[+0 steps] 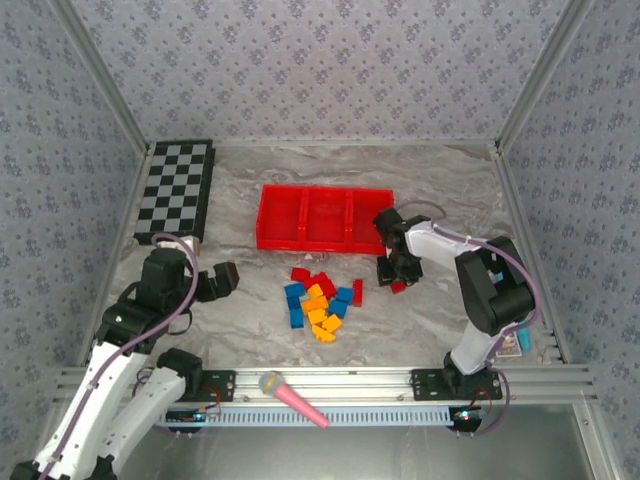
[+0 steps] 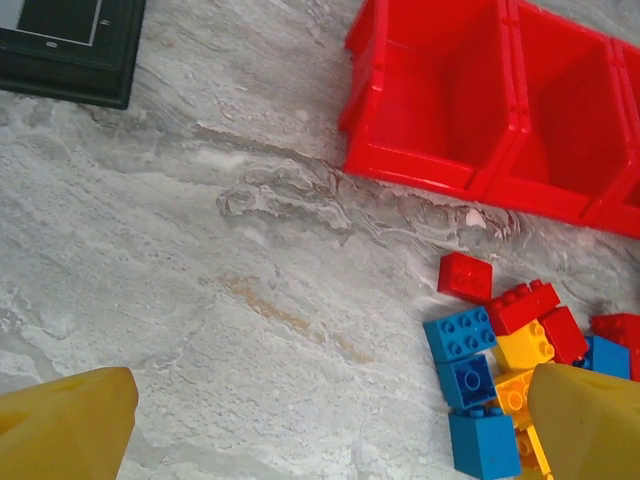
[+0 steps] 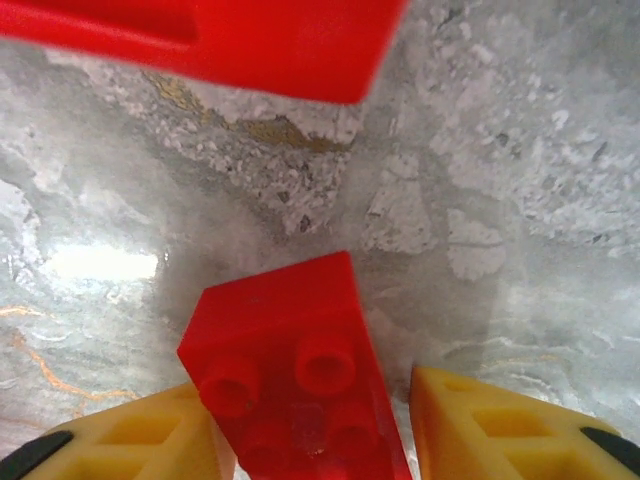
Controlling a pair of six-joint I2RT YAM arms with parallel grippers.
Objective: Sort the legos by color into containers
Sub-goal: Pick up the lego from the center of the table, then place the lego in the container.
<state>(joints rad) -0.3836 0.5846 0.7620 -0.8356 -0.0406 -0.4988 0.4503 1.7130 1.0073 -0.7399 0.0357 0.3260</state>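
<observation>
Grey marbled worktop [image 1: 250, 310], wallpapered walls. Right jaws are apart, straddling a small red plastic brick [image 3: 290, 360] that lies skewed, right of worktop centre. One yellow finger [image 3: 150, 440] looks to touch it, with a gap on the other side. Just beyond is the near-right corner of the shallow red three-compartment tray [image 1: 262, 215], which sits toward the far edge. Left jaws are wide apart with nothing between, left of the red/blue/orange-yellow brick pile [image 1: 320, 300] at mid-worktop. Risk: closing on the skewed brick could twist or pop it out, and a low lift could clip the tray wall.
</observation>
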